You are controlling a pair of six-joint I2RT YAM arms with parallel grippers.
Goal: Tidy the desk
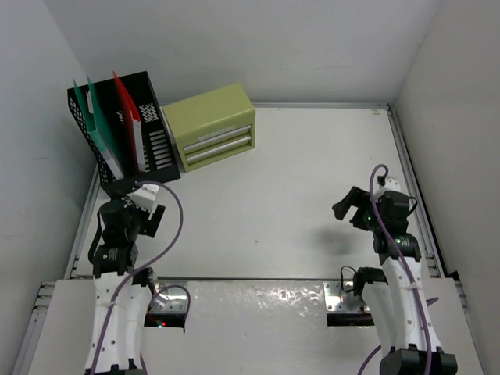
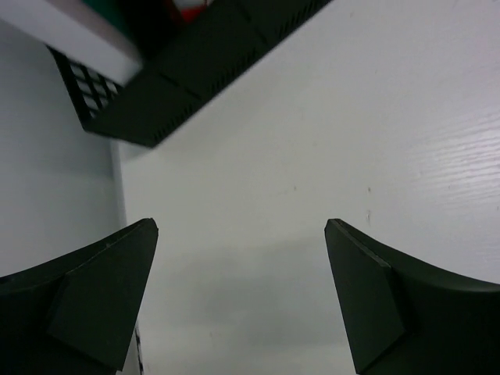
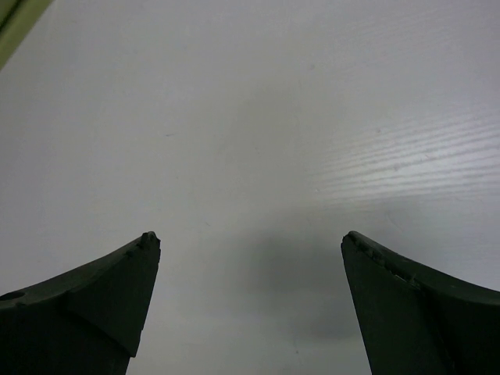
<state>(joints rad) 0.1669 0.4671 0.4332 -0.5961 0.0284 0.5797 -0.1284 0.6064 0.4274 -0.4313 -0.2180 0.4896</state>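
Well, we are looking first at the table (image 1: 305, 172), which is filling the whole enclosure between the white walls (image 1: 234, 47), with thin metal rails (image 1: 328, 104) running along its edges. We are judging it to be heavy, stiff and fixed, so it is offering nowhere to take hold; the gripping will be falling to whatever is standing on it. Its white top is looking smooth and faintly grained, probably slippery, so things may be sliding when nudged. In the far left corner a black mesh file rack (image 1: 152, 117) is standing with green and red folders (image 1: 123, 94) leaning in it. Just to its right an olive-green drawer box (image 1: 209, 125) is sitting with its drawers closed. The left end effector (image 2: 240, 230) is hovering by the rack's near end, fingers spread and holding nothing. The right end effector (image 3: 250, 238) is hanging spread over bare table on the right, equally empty.
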